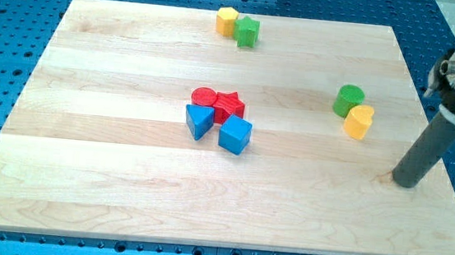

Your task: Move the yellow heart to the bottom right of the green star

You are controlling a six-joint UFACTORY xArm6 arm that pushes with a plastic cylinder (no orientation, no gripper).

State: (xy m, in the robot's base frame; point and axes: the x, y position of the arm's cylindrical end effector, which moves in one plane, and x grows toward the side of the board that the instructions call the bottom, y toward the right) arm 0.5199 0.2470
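Wooden worktop [124, 176], yellow heart [359, 122] at right touching green cylinder [349, 100], green star [247, 32] far centre beside yellow hexagon [227, 20], my tip [405, 182] right of heart, apart, no hand, holding nothing.

My tip [405, 183] — down, rod upright

Colours on the board, single camera view.
Pale wooden board [123, 184] with lengthwise grain bands, on a blue perforated table [23, 10]. Blocks: yellow hexagon [227, 20], green star [247, 32], green cylinder [349, 100], yellow heart [359, 121], red cylinder [204, 98], red star [229, 106], blue triangle [199, 121], blue cube [235, 134]. Rod dark grey down to my tip [404, 183].
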